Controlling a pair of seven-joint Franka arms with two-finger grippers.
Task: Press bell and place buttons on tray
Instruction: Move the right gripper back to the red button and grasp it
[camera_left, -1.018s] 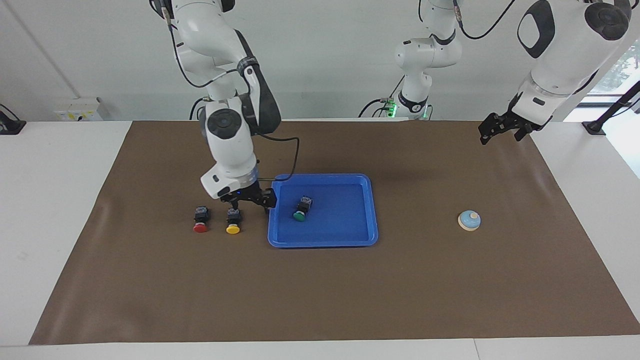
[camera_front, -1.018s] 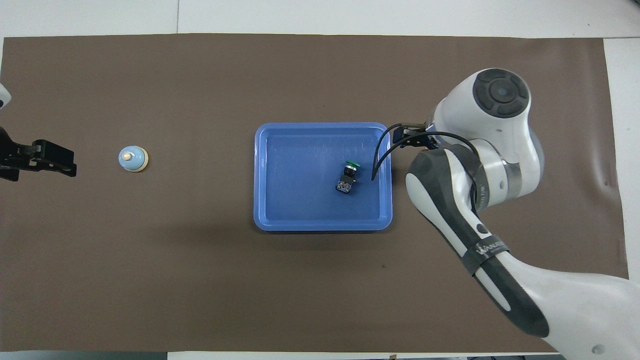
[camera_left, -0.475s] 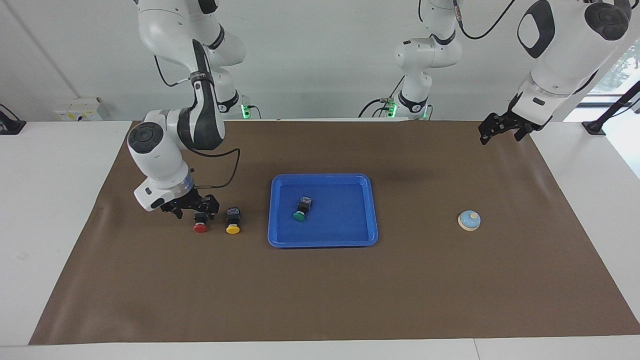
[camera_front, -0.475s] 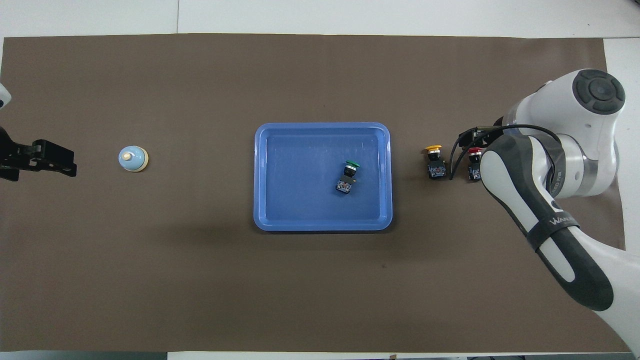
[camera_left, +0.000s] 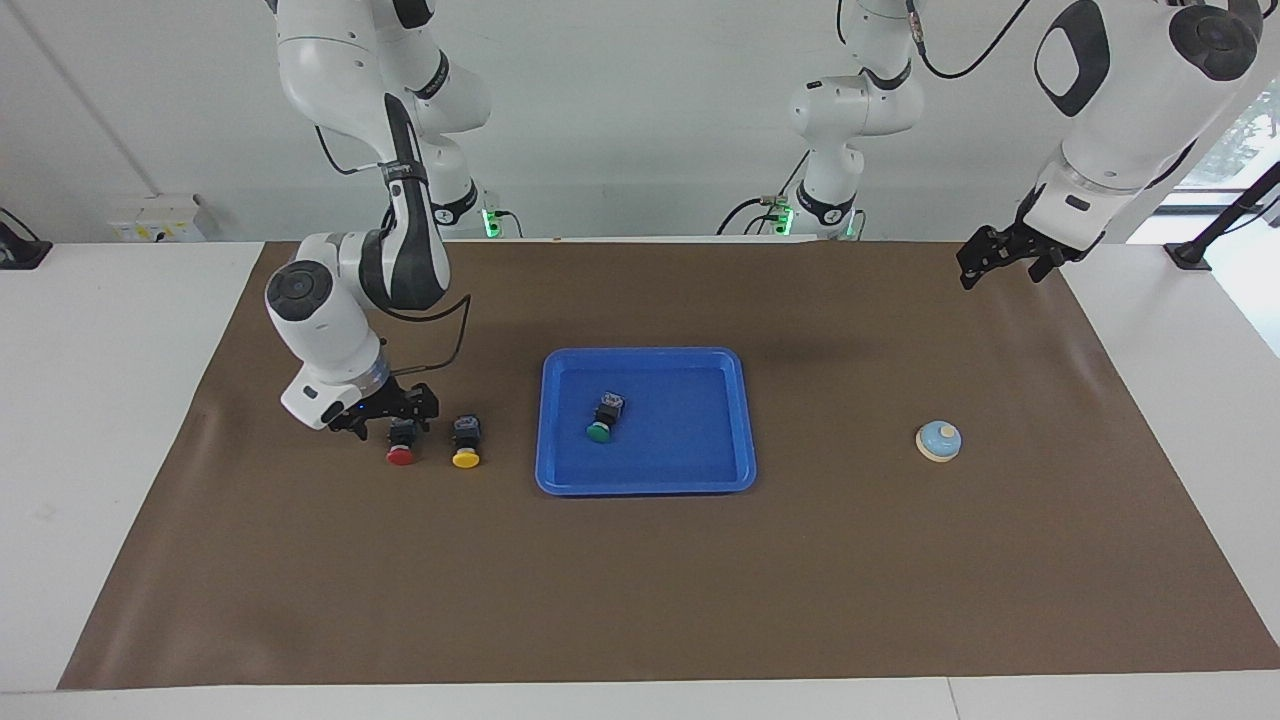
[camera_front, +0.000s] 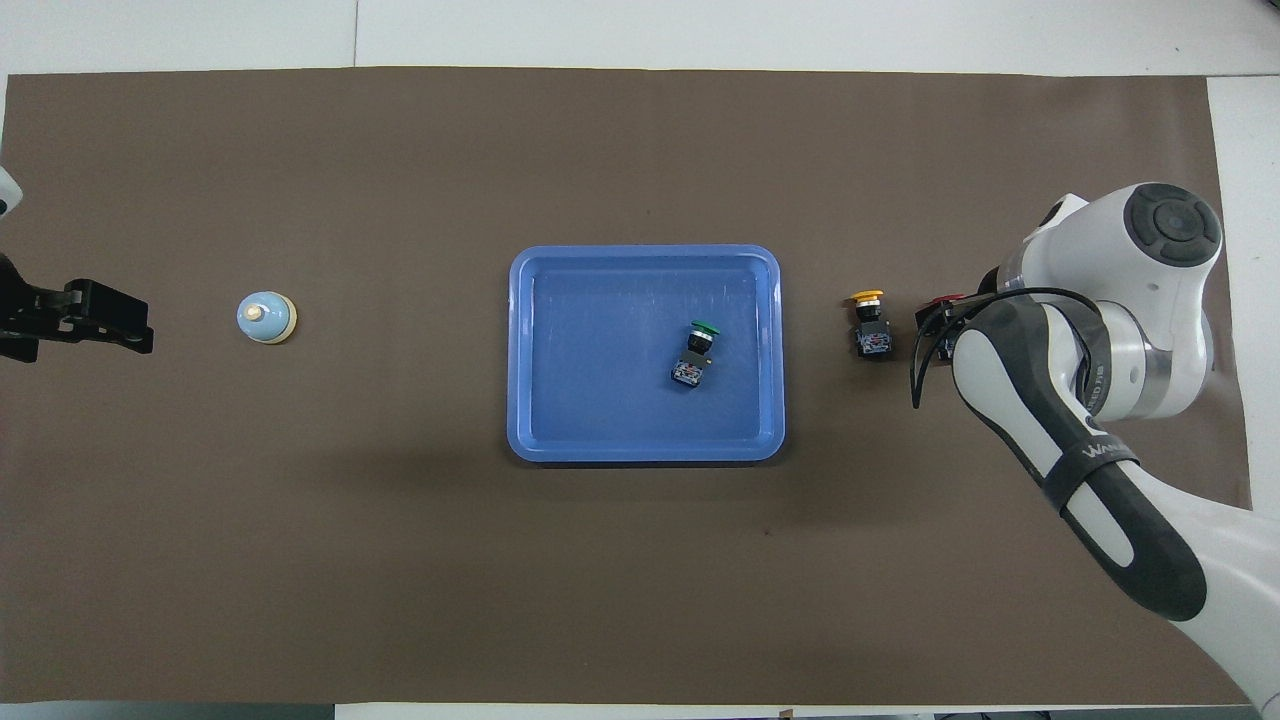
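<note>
The blue tray (camera_left: 645, 353) lies mid-table, also in the overhead view (camera_front: 645, 252). The green button (camera_left: 603, 420) lies on its side in the tray (camera_front: 697, 353). The yellow button (camera_left: 466, 443) and the red button (camera_left: 402, 447) lie on the mat beside the tray, toward the right arm's end. My right gripper (camera_left: 395, 415) is open and low at the red button's black body. In the overhead view the right arm hides most of the red button (camera_front: 945, 298). The bell (camera_left: 938, 441) stands toward the left arm's end. My left gripper (camera_left: 1003, 262) waits raised, apart from the bell.
A brown mat (camera_left: 640, 600) covers the table, with white table edge around it. A third robot arm (camera_left: 840, 130) stands at the robots' edge of the table, apart from the task's things.
My right gripper has moved from the tray's edge, past the yellow button, to the red button and has come down onto it. The left arm has not moved.
</note>
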